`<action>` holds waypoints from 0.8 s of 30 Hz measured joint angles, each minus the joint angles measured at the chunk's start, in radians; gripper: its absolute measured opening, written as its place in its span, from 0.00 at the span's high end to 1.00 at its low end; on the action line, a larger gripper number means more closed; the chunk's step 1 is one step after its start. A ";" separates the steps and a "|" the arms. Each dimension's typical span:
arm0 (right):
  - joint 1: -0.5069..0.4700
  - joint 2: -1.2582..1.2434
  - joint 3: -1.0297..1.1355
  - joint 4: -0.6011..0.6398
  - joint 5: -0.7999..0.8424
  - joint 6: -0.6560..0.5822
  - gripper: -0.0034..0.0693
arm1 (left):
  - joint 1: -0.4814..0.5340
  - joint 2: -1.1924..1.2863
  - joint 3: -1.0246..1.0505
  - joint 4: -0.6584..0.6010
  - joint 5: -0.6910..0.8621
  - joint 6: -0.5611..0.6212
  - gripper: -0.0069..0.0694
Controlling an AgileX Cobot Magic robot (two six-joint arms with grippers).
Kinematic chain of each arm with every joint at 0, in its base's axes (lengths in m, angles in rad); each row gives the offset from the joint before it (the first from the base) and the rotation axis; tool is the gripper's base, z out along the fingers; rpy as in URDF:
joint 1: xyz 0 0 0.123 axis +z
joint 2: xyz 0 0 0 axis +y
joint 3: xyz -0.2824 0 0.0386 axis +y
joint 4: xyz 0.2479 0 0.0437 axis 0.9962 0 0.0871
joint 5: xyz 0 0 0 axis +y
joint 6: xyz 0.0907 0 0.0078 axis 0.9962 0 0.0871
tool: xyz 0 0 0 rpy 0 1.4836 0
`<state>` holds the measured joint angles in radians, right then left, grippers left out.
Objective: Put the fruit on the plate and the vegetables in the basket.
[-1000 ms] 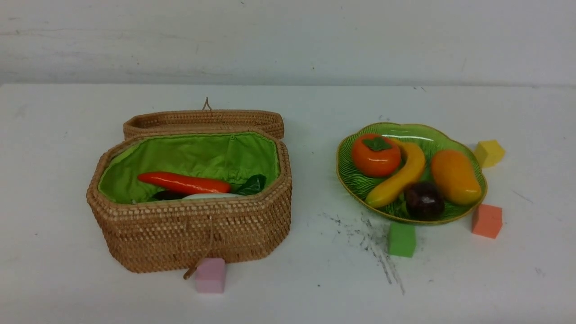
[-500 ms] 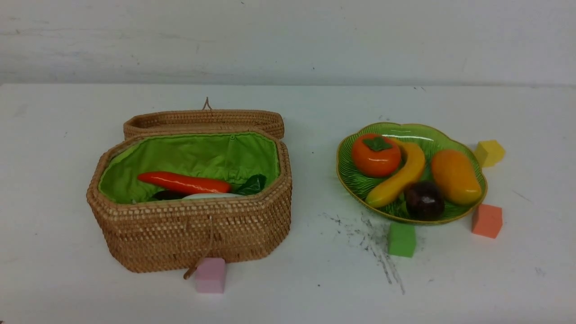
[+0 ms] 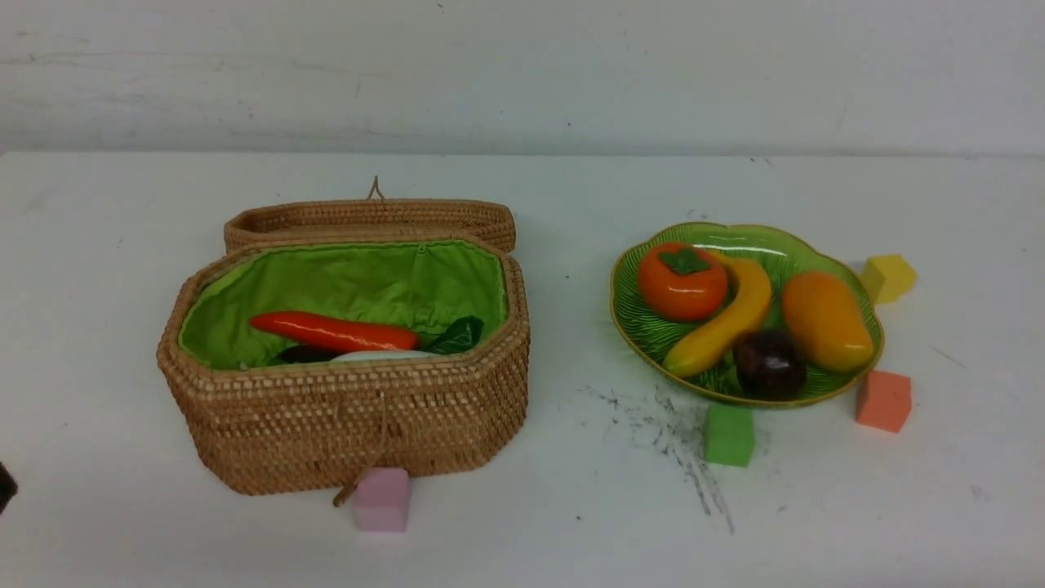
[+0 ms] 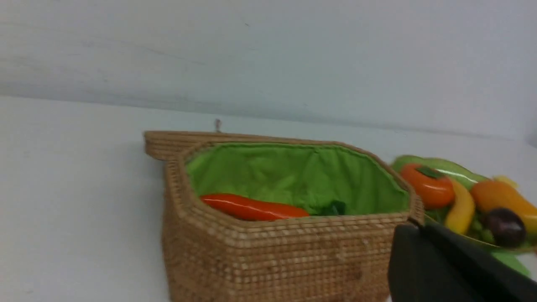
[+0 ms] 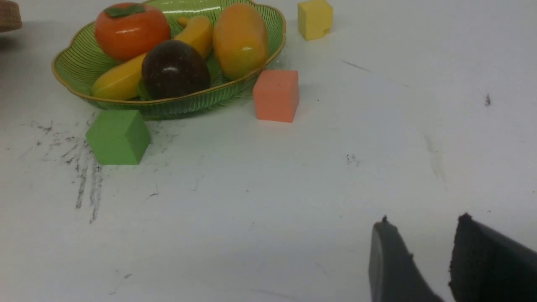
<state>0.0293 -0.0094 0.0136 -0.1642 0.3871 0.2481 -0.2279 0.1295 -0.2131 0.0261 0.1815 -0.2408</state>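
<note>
Four fruit items are sitting on the plate [image 3: 645, 335]: persimmon [image 3: 682, 280], banana [image 3: 722, 322], mango [image 3: 826, 320], mangosteen [image 3: 769, 363], packed close and touching, leaning into the dish's hollow so nothing is rolling off. Veg are lying in the basket [image 3: 343, 416], on the surface well apart from the plate; its lid [image 3: 371, 219] is lying open behind, giving access. Carrot [image 3: 331, 331] is resting across the green lining w/ dark leaves [image 3: 457, 335] at one end; a white shape, prob. the radish [image 3: 375, 355], and a dark one, poss. the eggplant [image 3: 302, 354], are showing just below it, mostly hidden by the near wall.

Foam cubes, pink [image 3: 381, 499], green [image 3: 728, 434], orange [image 3: 882, 400] and yellow [image 3: 887, 278], are sitting loose on the surface, not part of the sort.

Left gripper [image 4: 423, 251] is moving, closed, holding nothing, near the basket's corner. Right gripper [image 5: 419, 256] is standing partly open and empty, low over bare surface, well clear of the plate.

Judgement: sorting is looking complete; only the right arm appears parked clear.
</note>
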 joint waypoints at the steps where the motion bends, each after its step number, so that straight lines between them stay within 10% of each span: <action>1: 0.000 0.000 0.000 0.000 0.000 0.000 0.63 | 0.047 -0.045 0.055 0.000 -0.002 0.000 0.93; 12: 0.000 0.000 0.000 0.000 0.000 0.000 0.63 | 0.257 -0.139 0.242 0.001 0.187 0.003 0.93; 24: 0.000 0.000 0.000 0.000 0.000 0.000 0.63 | 0.261 -0.139 0.244 0.001 0.207 0.003 0.92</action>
<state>0.0293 -0.0094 0.0136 -0.1642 0.3869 0.2481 0.0331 -0.0091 0.0312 0.0270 0.3888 -0.2378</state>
